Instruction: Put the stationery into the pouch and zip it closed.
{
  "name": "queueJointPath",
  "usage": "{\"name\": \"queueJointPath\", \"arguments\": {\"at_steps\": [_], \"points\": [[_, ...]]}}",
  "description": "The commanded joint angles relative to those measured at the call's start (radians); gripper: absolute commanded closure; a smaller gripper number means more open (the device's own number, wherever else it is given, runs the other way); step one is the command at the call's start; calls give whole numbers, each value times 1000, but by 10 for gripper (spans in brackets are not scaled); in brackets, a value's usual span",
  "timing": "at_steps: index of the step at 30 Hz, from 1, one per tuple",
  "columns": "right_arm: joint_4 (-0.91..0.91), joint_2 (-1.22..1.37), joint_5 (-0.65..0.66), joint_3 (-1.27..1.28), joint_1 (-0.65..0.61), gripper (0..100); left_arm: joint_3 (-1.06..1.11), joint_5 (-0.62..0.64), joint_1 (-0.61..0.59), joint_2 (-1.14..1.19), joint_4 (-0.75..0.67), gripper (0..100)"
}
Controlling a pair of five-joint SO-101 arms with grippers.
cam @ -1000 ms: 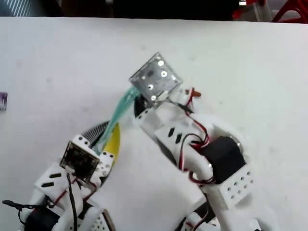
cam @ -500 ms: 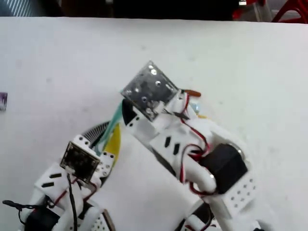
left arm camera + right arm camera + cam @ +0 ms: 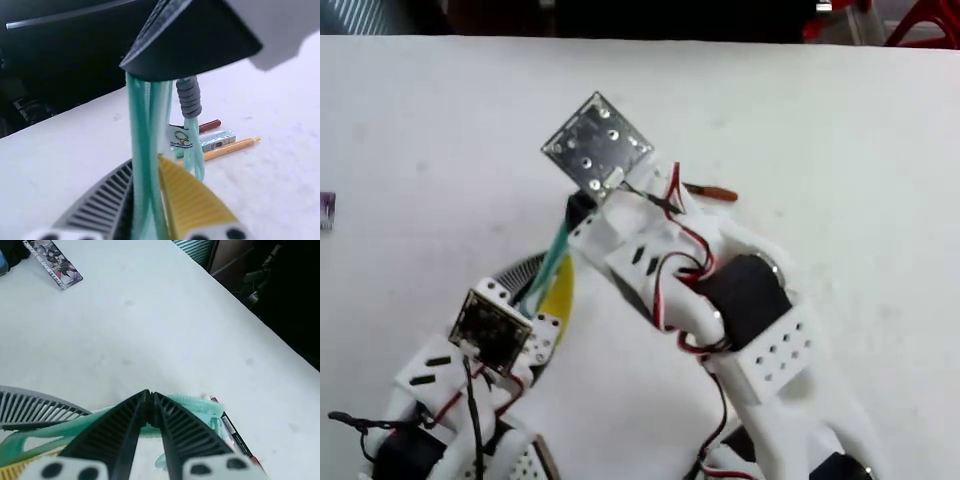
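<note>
Near the desk's (image 3: 820, 120) front edge, left of centre, your left gripper (image 3: 542, 277) has its grey and yellow fingers pressed onto the lower end of the teal pouch (image 3: 557, 250). That arm sits low, coming in from the front left corner. The pouch stretches as a narrow strip up to your right gripper (image 3: 580, 212), whose black jaws are pinched tight on its upper end. Your right arm reaches diagonally from the front right corner. A reddish pen (image 3: 712, 192) and an orange pencil (image 3: 235, 146) lie on the desk just right of it.
</note>
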Motion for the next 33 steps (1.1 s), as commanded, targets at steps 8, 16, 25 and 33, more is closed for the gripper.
{"name": "queueJointPath", "arguments": {"at_steps": [8, 16, 25, 33], "points": [[-36, 85, -11, -3, 77, 981, 26, 127, -87, -18, -41, 743], [-88, 88, -64, -3, 104, 981, 37, 160, -90, -19, -51, 741], [-102, 87, -68, -9, 82, 981, 161, 80, -53, -16, -353, 788], [-101, 87, -60, -9, 79, 981, 224, -29, -54, -16, -402, 753]]}}
